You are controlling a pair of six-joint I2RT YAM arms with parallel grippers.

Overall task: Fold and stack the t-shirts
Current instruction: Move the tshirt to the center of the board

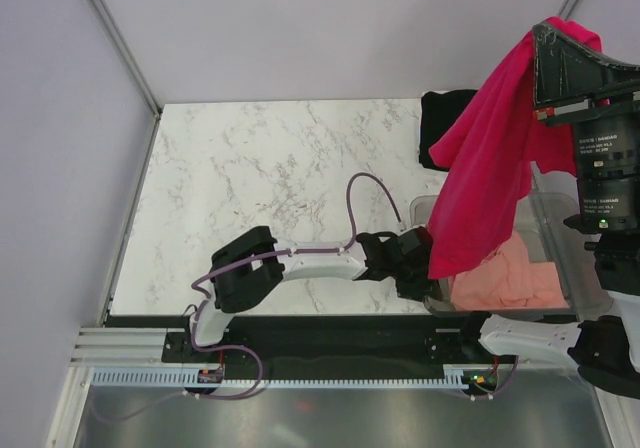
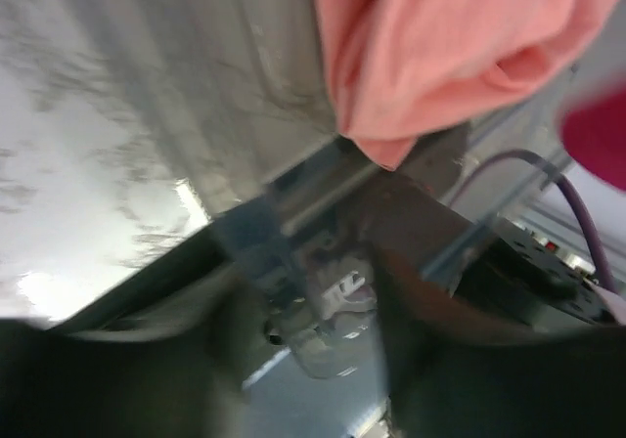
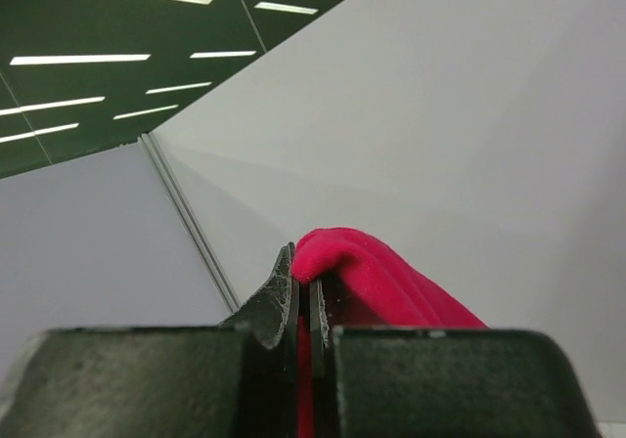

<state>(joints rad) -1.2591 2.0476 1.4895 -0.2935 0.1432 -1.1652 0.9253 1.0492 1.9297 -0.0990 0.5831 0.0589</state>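
One right gripper (image 3: 305,291) tight on crimson t-shirt (image 1: 490,168)

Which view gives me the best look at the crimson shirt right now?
Top external: the crimson shirt hangs nearly whole from the right gripper. Right wrist shows only a fold pinched between the shut fingers; left wrist catches a blurred red patch at its right edge.

A: Where does the top view sit?
B: High, behind the arm bases (image 1: 205,353), looking down over the whole marble table (image 1: 250,188).
A: And the wrists?
B: Left wrist is low, pressed close to the clear bin (image 2: 254,76), blurred; it shares the salmon-pink shirt (image 2: 440,57) with the top view; right wrist aims upward at wall (image 3: 440,115) and ceiling (image 3: 147,47), sharing only the crimson shirt (image 3: 381,282).
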